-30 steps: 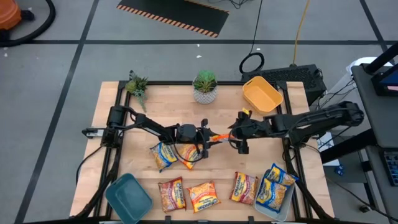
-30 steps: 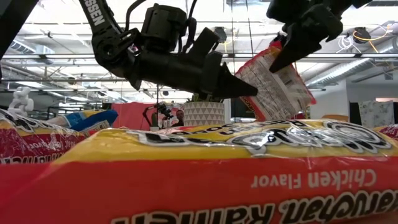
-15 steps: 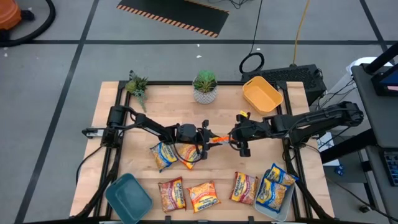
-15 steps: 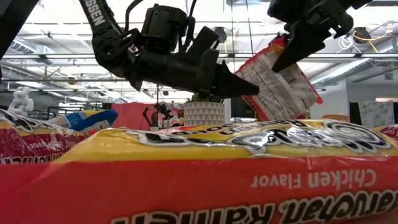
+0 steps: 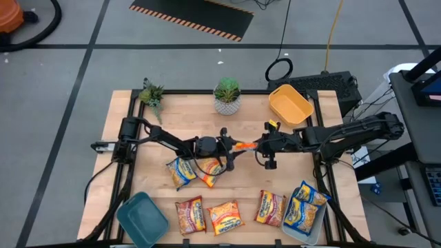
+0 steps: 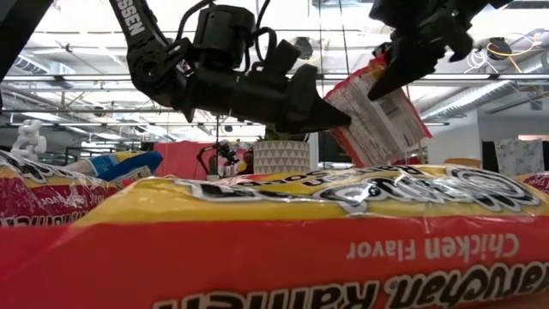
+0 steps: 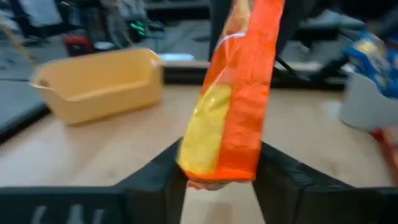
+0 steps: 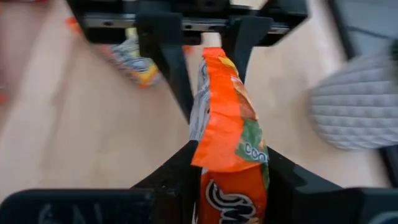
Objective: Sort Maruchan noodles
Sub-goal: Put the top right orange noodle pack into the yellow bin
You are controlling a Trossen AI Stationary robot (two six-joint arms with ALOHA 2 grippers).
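High view: orange packet (image 5: 242, 145) spans both jaws, right clamped on it, left seemingly parted around it.

Below the potted plant (image 5: 227, 96), both end effectors (image 5: 233, 146) (image 5: 256, 145) meet at an orange packet (image 5: 242, 145) above the worktop (image 5: 186, 117).

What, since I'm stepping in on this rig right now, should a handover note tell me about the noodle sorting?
Right gripper: shut on the orange packet, in the air over mid-table.
Left gripper: open, fingers either side of the same packet's other end; a hand-over, it seems.
Done: blue-and-yellow packets lie in the pale bin, front right.
Left: two packets under the left arm and three in the front row lie on the table. The yellow bin and teal bin hold no packets.
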